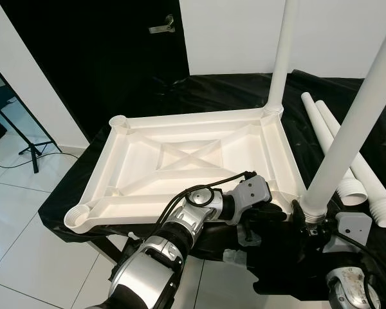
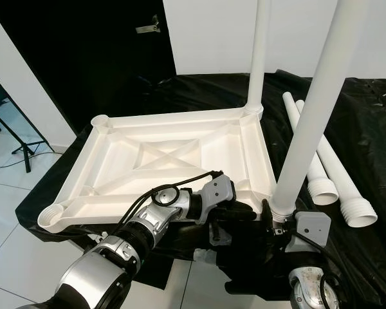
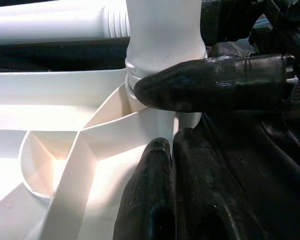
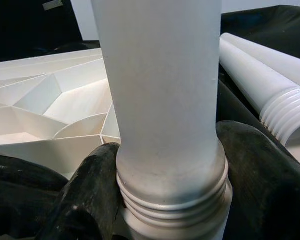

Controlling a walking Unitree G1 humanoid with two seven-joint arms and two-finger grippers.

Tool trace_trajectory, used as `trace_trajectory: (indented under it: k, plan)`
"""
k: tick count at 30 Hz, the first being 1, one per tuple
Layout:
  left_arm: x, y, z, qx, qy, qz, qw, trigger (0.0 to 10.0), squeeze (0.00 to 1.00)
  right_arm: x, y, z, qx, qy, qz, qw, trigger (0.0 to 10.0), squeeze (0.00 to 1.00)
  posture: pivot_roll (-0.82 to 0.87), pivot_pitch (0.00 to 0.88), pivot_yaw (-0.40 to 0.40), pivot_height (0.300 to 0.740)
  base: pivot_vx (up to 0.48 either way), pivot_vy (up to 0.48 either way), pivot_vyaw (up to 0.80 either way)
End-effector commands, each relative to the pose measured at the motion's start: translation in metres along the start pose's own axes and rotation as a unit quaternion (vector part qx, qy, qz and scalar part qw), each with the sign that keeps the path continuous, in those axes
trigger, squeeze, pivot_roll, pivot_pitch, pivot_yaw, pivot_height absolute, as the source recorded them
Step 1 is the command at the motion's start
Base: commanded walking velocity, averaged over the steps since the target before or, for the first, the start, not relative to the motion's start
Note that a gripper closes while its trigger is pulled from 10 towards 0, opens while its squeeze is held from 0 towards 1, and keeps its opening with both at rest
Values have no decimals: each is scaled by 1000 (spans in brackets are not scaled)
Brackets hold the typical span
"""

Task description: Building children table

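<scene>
A white tabletop [image 1: 180,161] lies upside down on a black cloth. One white leg [image 1: 281,58] stands in its far right corner socket. A second leg [image 1: 347,129] stands upright at the near right corner. My right gripper [image 4: 170,170] is shut on that leg's ribbed base, one black finger on each side. My left gripper [image 3: 171,142] reaches in along the near edge and is shut on the tabletop's thin rim beside that corner. The right gripper's finger [image 3: 215,82] crosses the leg's base just beyond it.
Two loose white legs [image 1: 350,164] lie on the cloth [image 1: 212,90] to the right. The two left corner sockets [image 1: 118,121] [image 1: 77,215] are open cups. A dark door [image 1: 116,51] stands behind, a tripod stand [image 1: 32,151] on the tiled floor at left.
</scene>
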State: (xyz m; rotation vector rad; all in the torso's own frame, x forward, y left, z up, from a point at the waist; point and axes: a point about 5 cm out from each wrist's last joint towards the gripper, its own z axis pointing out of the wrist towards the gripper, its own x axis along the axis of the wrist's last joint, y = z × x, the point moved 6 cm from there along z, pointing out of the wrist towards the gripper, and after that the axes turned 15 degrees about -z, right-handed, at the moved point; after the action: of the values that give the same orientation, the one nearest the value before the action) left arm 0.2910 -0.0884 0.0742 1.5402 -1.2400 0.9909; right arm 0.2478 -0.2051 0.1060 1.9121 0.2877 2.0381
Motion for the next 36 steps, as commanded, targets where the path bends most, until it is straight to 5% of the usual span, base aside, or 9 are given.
trace_trajectory:
  k: [1,3,5,9,10,22,24,26,36]
  plan:
    - [-63,4,-2,42,-82,-79,993,10000,0,3,17,5,-33,2,-10,999,10000,0,19,0,89,740,0,0,0]
    - [-62,4,-1,42,-81,-79,993,10000,0,5,12,6,-18,11,-19,1000,10000,0,19,0,89,740,0,0,0]
    - [-61,3,-1,44,-80,-80,993,10000,0,6,12,7,-13,14,-20,1000,10000,1000,17,0,88,740,0,0,0]
    - [-59,3,0,44,-79,-79,993,10000,0,10,11,10,48,35,-69,996,10000,1000,7,0,90,740,0,0,0]
    - [-59,3,1,43,-79,-78,993,10000,0,8,9,12,71,36,-77,994,10000,0,3,0,91,740,0,0,0]
    - [-59,4,1,40,-79,-77,993,10000,0,-2,-9,-1,294,18,-91,951,10000,0,5,0,93,740,0,0,0]
    - [-58,3,1,42,-79,-77,993,10000,0,-5,-10,-3,301,13,-91,949,8863,0,10,0,89,740,0,0,0]
    - [-58,2,0,45,-77,-78,993,10000,0,-11,-12,-7,311,2,-87,946,0,0,13,0,91,740,0,0,0]
    - [-60,3,0,42,-79,-79,993,10000,0,-14,-6,-1,217,-10,-57,974,0,0,12,0,95,740,0,0,0]
